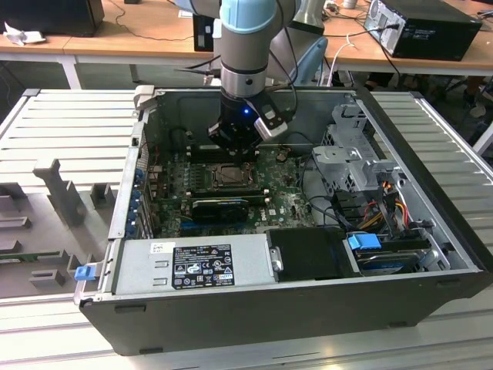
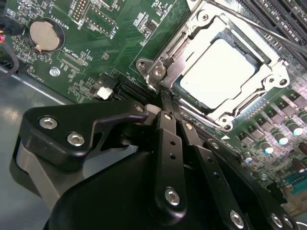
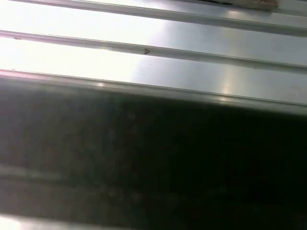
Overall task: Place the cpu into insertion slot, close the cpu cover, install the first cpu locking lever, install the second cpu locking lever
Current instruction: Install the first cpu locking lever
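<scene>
gripper (image 2: 165,103) fingers together, holding nothing, tips just beside slot corner | cpu (image 2: 221,73) lay seated in slot (image 2: 218,119) | cover (image 2: 192,29) closed down over cpu | green board (image 2: 115,43) around

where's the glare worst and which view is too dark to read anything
In the second wrist view the cpu face is washed out nearly white under glare, the cpu cover also shining; in the first wrist view bright bands glare across ribbed metal while the rest is murky dark; the exterior view is evenly lit.

insertion slot (image 2: 225,72) practically whole in view, fingers (image 2: 165,103) beside its edge
</scene>
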`<state>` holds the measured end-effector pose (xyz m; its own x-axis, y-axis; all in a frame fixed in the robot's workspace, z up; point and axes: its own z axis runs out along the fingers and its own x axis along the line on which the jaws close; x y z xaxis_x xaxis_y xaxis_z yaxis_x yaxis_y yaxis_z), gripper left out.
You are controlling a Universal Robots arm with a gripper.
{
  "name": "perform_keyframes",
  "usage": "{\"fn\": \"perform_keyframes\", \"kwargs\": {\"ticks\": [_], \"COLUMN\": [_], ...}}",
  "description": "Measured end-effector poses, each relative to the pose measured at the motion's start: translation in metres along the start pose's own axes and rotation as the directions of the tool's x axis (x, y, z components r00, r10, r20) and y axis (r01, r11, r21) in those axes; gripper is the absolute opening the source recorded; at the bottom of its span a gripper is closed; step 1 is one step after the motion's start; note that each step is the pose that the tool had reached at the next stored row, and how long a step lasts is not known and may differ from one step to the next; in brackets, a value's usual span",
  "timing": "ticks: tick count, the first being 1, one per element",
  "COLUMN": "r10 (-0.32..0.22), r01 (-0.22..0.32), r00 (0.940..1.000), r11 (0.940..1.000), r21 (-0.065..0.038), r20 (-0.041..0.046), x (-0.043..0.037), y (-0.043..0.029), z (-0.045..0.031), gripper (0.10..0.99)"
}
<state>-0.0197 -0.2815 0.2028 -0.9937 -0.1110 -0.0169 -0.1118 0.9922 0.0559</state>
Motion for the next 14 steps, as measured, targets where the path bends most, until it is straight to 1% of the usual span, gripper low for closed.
{"fn": "perform_keyframes", "kwargs": {"ticks": [2,3,4,7,14], "r10": [0.0,0.0,0.0,0.0,0.0], "r01": [0.0,0.0,0.0,0.0,0.0], "r00": [1.0,1.0,1.0,1.0,1.0], "r11": [1.0,1.0,1.0,1.0,1.0], "r21": [0.001,0.001,0.002,0.002,0.002], "r20": [-0.0012,-0.001,-0.0011,-0.0012,-0.0012], "x": [0.0001,0.0,-0.0001,0.0,0.0004], "y": [0.0003,0.0008,0.001,0.0005,-0.0031], "z": [-0.0062,-0.0145,-0.0174,-0.0177,-0.0179], "gripper": [0.106,0.106,0.106,0.106,0.106]}}
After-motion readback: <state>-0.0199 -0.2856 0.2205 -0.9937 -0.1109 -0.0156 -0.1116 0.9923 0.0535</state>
